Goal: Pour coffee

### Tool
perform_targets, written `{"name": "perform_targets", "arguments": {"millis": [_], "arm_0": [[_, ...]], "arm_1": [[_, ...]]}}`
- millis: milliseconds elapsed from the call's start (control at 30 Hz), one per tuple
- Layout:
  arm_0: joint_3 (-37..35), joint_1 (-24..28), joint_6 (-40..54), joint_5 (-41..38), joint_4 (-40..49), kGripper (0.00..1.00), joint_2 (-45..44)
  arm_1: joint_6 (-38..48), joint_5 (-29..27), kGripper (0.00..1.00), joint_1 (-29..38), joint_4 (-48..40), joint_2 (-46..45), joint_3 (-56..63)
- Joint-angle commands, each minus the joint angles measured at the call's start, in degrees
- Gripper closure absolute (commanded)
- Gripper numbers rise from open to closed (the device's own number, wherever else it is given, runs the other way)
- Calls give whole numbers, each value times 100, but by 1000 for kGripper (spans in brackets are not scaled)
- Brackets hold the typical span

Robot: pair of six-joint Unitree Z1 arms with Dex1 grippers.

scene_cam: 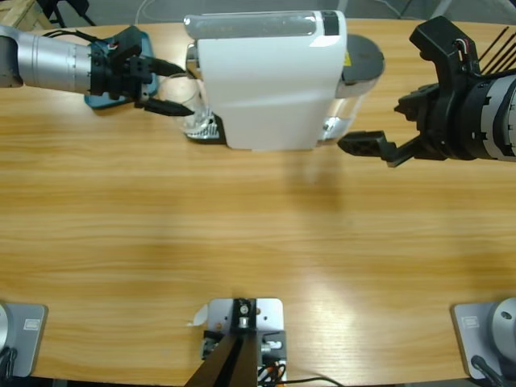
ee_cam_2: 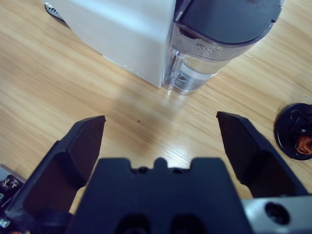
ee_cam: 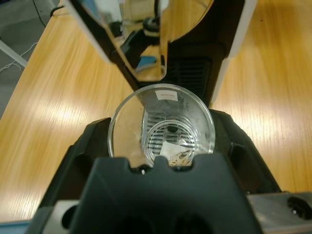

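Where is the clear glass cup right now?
In the high view the glass cup is held over the coffee machine's drip tray at its left end, between the left hand's jaws.

Glass (scene_cam: 196, 121) apparently over drip tray (scene_cam: 211, 129), before coffee machine (scene_cam: 266, 81).

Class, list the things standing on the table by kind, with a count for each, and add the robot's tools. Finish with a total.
Coffee machine: 1
Water tank at the back of the machine: 1
Clear glass, empty, over the machine's drip tray between the left tool's jaws: 1
Robot tools: 2, the left tool and the right tool
Total: 5
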Motion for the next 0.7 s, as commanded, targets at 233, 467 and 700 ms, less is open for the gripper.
{"name": "perform_targets", "arguments": {"millis": [233, 467, 700], "arm_0": [[-129, -459, -59, 780, -69, 1000, 415], [-126, -447, -68, 743, -76, 1000, 413], [-43, -371, -24, 495, -69, 1000, 352]], "arm_1": [[69, -120, 0, -108, -42, 165, 113], [69, -139, 0, -108, -40, 156, 109], [69, -166, 0, -108, -40, 152, 107]]}}
